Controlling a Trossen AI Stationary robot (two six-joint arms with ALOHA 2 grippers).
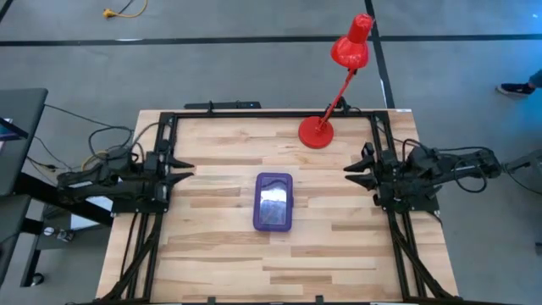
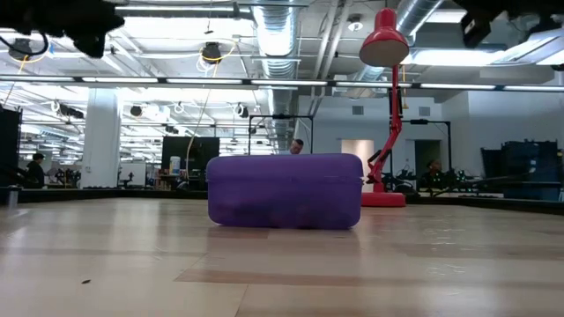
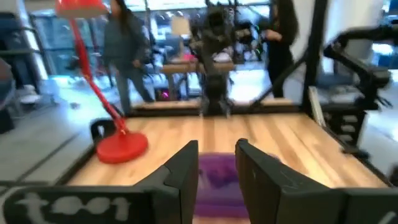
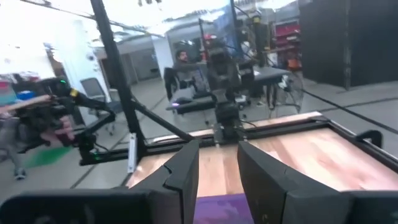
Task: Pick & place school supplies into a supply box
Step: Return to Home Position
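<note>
The purple box (image 1: 273, 202) is shut, so its inside is hidden. It lies midway between the left claw (image 1: 186, 172) and the right claw (image 1: 351, 172), both spread, touching neither.

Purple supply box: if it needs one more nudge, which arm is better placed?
Marginally the right. The left gripper and right gripper both hang open at opposite sides, facing the closed purple supply box. The right looks slightly nearer, and the red lamp base sits clear of its path.
</note>
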